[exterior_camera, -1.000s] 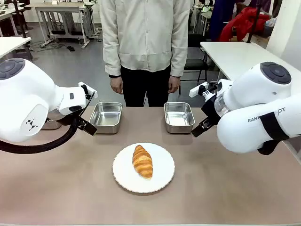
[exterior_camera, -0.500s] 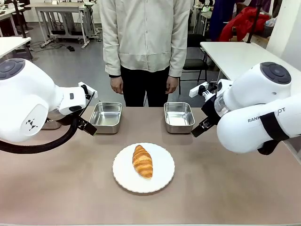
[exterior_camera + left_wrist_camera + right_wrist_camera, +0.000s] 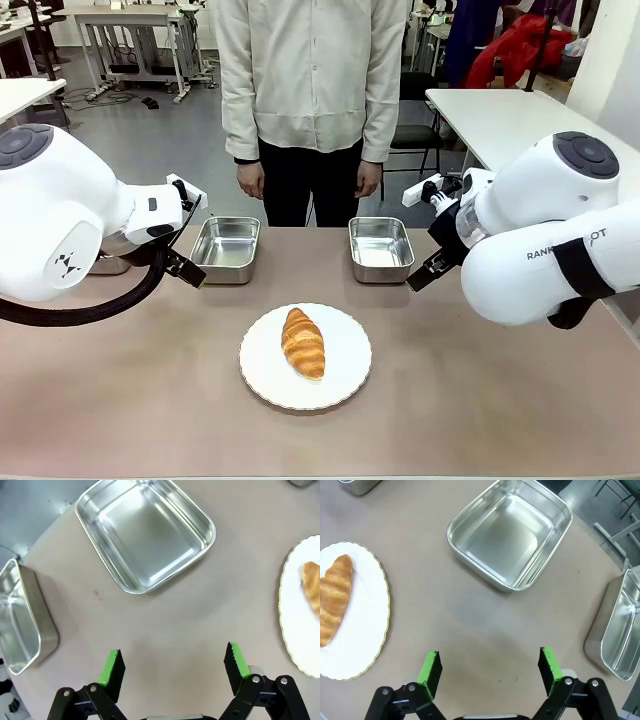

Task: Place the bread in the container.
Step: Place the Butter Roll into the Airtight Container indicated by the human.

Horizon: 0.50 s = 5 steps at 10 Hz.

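The bread (image 3: 303, 343) lies on a round white plate (image 3: 345, 385) set near the middle of the table, its long axis running roughly from the near edge toward the far edge. Two empty steel trays stand along the far edge, well apart from the plate: the left container (image 3: 226, 248) and the right container (image 3: 380, 248). A third tray (image 3: 20, 625) sits toward the far left corner, and a fourth tray (image 3: 620, 630) sits farther out beside the right container. The left gripper (image 3: 173, 652) hangs over bare table by the near left corner of the left container, jaws spread wide and empty. The right gripper (image 3: 489, 655) hangs over bare table by the near right corner of the right container, jaws likewise wide and empty. A person (image 3: 310, 80) stands at the far edge with both hands hanging down, holding nothing. Task status: not started. The bread is untouched, no gripper is in contact with it, and every visible container interior is bare. Remaining steps, as judged: bring one gripper over the plate, grasp the bread, carry it to a container, and release it inside.
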Tool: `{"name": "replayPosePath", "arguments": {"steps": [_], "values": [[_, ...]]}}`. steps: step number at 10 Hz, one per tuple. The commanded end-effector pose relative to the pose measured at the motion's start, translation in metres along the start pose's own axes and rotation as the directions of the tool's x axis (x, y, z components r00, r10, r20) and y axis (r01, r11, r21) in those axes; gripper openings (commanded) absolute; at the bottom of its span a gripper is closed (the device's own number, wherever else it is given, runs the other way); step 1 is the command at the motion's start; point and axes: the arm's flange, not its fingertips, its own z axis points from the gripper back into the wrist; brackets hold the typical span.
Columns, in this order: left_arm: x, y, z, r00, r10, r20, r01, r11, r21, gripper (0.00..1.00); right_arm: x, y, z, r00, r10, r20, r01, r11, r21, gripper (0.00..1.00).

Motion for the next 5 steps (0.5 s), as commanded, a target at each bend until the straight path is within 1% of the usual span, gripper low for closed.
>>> {"name": "replayPosePath", "arguments": {"steps": [1, 3, 4, 5], "values": [[0.0, 0.0, 0.0, 1.0, 0.0, 0.0, 0.0, 1.0, 0.0, 1.0, 0.0, 0.0, 0.0, 1.0, -0.001, 0.0, 0.001, 1.0, 0.0, 1.0], [0.0, 0.0, 0.0, 1.0, 0.0, 0.0, 0.0, 1.0, 0.0, 1.0, 0.0, 0.0, 0.0, 1.0, 0.0, 0.0, 0.0, 1.0, 0.0, 1.0], [0.006, 0.009, 0.024, 0.999, -0.009, 0.052, 0.015, 0.994, -0.108, 1.0, 0.012, -0.01, 0.026, 1.0, -0.019, 0.013, 0.019, 1.0, 0.003, 1.0], [0.012, 0.021, 0.047, 0.996, -0.005, 0.087, 0.017, 0.989, -0.148, 1.0, 0.022, -0.023, 0.044, 0.999, -0.032, 0.034, 0.031, 0.999, 0.008, 1.0]]}}
